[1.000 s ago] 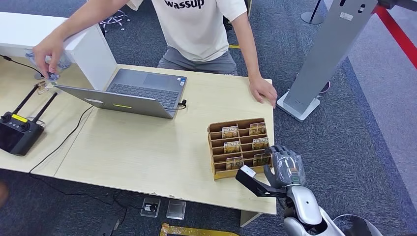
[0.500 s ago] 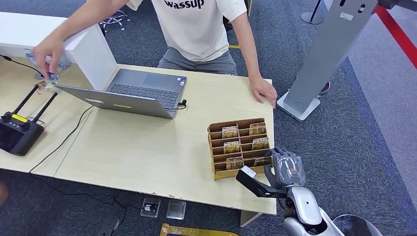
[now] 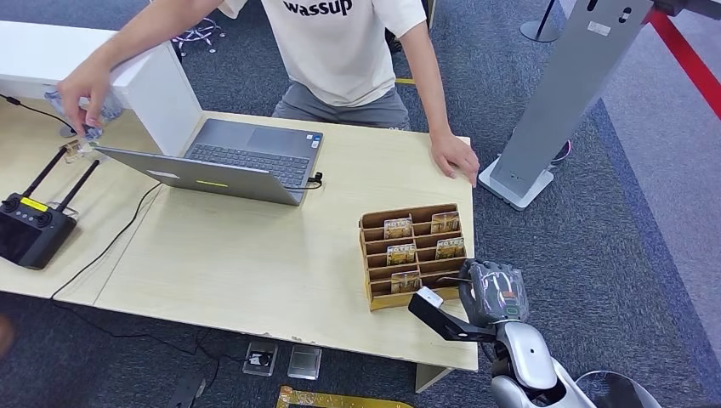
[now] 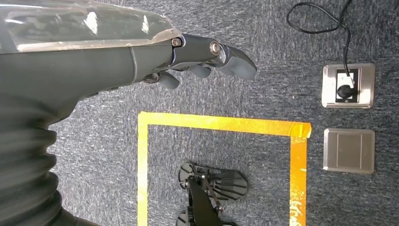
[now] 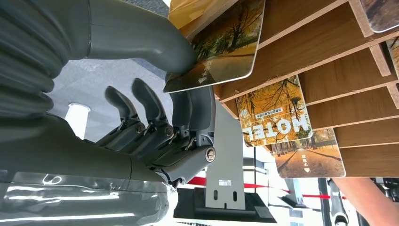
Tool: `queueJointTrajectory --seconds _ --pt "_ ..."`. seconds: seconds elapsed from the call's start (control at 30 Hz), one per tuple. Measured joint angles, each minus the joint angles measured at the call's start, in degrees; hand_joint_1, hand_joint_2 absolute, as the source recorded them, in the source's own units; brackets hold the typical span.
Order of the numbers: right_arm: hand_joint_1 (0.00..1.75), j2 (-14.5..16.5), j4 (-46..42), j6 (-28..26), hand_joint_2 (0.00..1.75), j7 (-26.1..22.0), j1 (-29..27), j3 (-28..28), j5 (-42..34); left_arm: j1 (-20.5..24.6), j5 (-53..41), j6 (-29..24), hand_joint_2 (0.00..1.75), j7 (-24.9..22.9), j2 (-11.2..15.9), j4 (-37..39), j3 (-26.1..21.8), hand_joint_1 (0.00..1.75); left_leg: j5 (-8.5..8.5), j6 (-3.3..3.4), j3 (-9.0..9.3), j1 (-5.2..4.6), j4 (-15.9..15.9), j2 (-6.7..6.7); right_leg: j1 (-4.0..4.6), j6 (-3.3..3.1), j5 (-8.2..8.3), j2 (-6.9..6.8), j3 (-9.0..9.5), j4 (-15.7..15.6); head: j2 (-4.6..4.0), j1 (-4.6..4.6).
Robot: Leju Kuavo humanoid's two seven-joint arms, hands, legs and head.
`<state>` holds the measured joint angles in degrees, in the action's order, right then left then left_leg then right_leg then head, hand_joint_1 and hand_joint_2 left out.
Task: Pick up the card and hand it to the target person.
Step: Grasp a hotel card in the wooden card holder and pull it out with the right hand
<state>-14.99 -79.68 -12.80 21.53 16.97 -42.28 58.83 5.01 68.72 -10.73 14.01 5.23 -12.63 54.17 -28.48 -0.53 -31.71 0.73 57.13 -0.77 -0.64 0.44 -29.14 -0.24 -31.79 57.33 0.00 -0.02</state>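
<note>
A wooden card rack (image 3: 374,255) stands at the table's near right corner, with several autumn-picture cards (image 3: 398,228) in its slots. My right hand (image 3: 495,291) is at the rack's near right corner. In the right wrist view its thumb and a finger pinch one card (image 5: 221,47) still in the rack's front slot; another card reading HOTEL (image 5: 275,113) sits in a slot. A person in a white T-shirt (image 3: 340,42) sits across the table, one hand (image 3: 455,157) resting on its far right edge. My left hand (image 4: 141,61) hangs over the floor, holding nothing.
An open laptop (image 3: 229,157) lies mid-table, with a black controller (image 3: 30,229) at the left and a white box (image 3: 161,85) behind. A grey stand (image 3: 565,93) rises right of the table. Floor sockets (image 4: 348,85) and yellow tape (image 4: 221,124) lie below.
The card that stood in the rack's near right slot has tilted but is still in it. My right hand has closed its fingers on the card.
</note>
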Motion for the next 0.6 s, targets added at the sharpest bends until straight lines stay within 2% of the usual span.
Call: queueJointTrajectory --seconds 0.03,0.07,0.17,0.6 --pt "1.74 0.0 0.0 0.0 1.75 0.0 0.0 0.0 0.0 0.0 0.0 0.0 0.44 0.0 0.0 0.0 0.0 0.0 0.0 0.0 0.0 0.0 0.0 0.0 0.0 0.0 0.0 0.0 0.0 0.0 0.0 -0.01" --pt "1.73 0.0 0.0 0.0 1.75 0.0 0.0 0.0 0.0 0.0 0.0 0.1 0.44 0.1 0.0 0.0 0.0 0.0 0.0 0.0 0.0 0.0 0.0 0.0 0.0 0.0 0.0 0.0 0.0 0.0 0.0 -0.01" --pt "1.7 0.0 0.0 0.0 1.75 -0.1 0.0 0.0 -0.3 0.0 -0.2 1.0 1.75 0.6 0.0 0.0 0.1 0.0 0.0 0.0 0.0 0.0 0.0 0.0 0.0 0.0 0.0 0.0 0.0 0.0 0.0 -0.01" --pt "1.69 -0.1 -0.6 0.0 1.75 0.3 0.0 0.1 -0.9 0.1 -0.9 1.0 1.75 -1.0 0.5 0.0 1.1 0.0 0.0 0.0 0.0 0.0 0.0 0.0 0.0 0.0 0.0 0.01 -0.01 0.0 0.0 -0.02"
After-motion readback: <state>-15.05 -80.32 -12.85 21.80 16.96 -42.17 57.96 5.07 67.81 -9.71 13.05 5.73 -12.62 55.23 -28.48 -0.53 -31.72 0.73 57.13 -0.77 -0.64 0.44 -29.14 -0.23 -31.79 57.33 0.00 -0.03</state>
